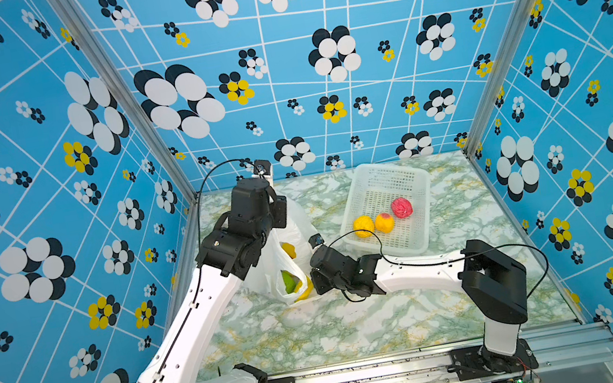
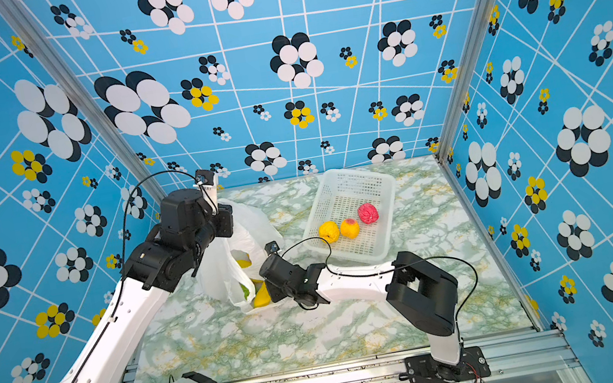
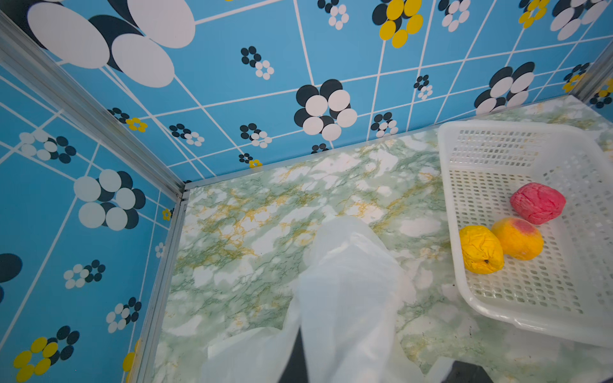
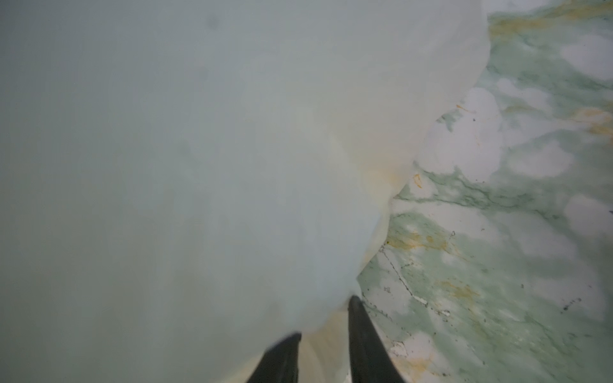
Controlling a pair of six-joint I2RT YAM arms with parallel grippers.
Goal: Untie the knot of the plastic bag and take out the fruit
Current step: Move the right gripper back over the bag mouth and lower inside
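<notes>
Three fruit (image 1: 384, 223) sit in the basket (image 1: 393, 168), right of the left claw (image 1: 279, 226) in both top views. That claw is clamped on the plastic bag (image 1: 268, 275), and bare table (image 1: 320, 333) lies open behind it. Left wrist: the basket's rim stands well to the right of the claw. Right wrist: the right claw (image 4: 325, 318) is at the bag's edge, jaws slightly apart; I cannot tell if it grips.

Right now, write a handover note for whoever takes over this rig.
Left gripper: shut on the plastic bag, holding its top up.
Right gripper: at the bag's mouth; gripping or not, cannot tell.
Done: bag mouth open, no knot seen; three fruits lie in the basket: yellow-orange one, peach, pink-red one.
To do: take out the green fruit and yellow ones inside the bag.
</notes>
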